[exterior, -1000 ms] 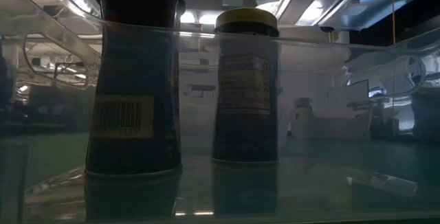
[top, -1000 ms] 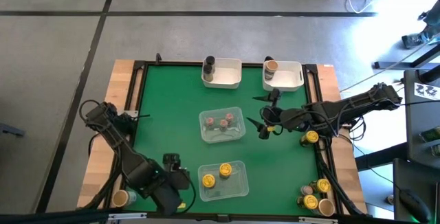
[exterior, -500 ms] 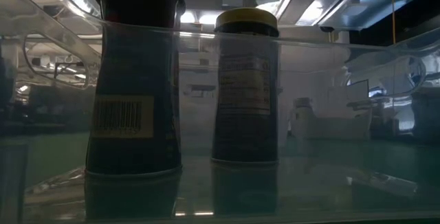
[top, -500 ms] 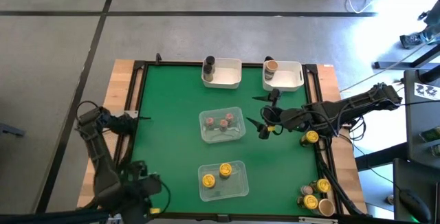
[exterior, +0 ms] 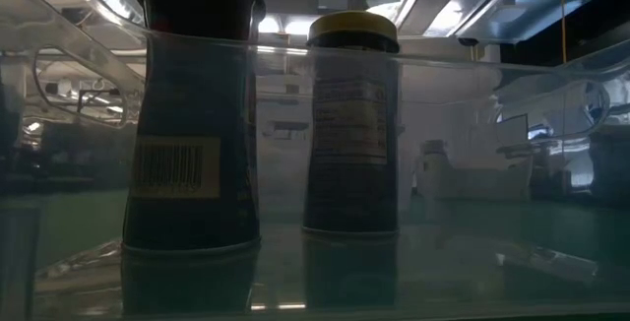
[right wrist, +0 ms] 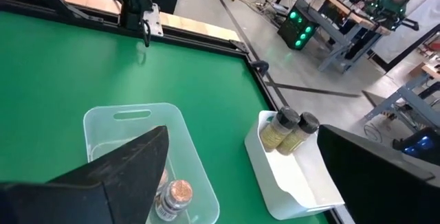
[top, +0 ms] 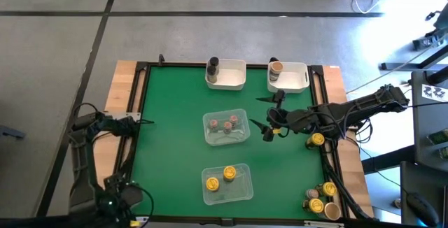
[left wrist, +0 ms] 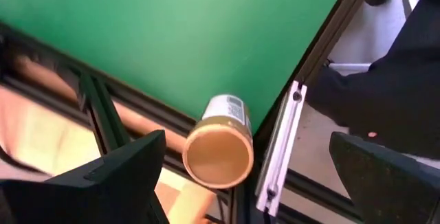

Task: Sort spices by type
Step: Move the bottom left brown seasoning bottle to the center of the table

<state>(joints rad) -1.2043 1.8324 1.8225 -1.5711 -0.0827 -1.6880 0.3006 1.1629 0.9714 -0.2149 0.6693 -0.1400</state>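
Even overhead light falls across the green table (top: 175, 151), while the table-level view sits dim, backlit by ceiling lamps, hazed through a clear tray wall (exterior: 472, 163).

No word or number can be read in these pictures. In the low view, the yellow-lidded jar (exterior: 197, 114) at the left of the frame carries a barcode (exterior: 175, 166) on a pale label, and the second jar (exterior: 351, 129) at the centre has a panel of small print (exterior: 349, 124), possibly a nutrition table, but too dim to read. In the left wrist view, the tan-lidded jar (left wrist: 220, 145) at the lower centre shows a label (left wrist: 227, 106) with unreadable print.
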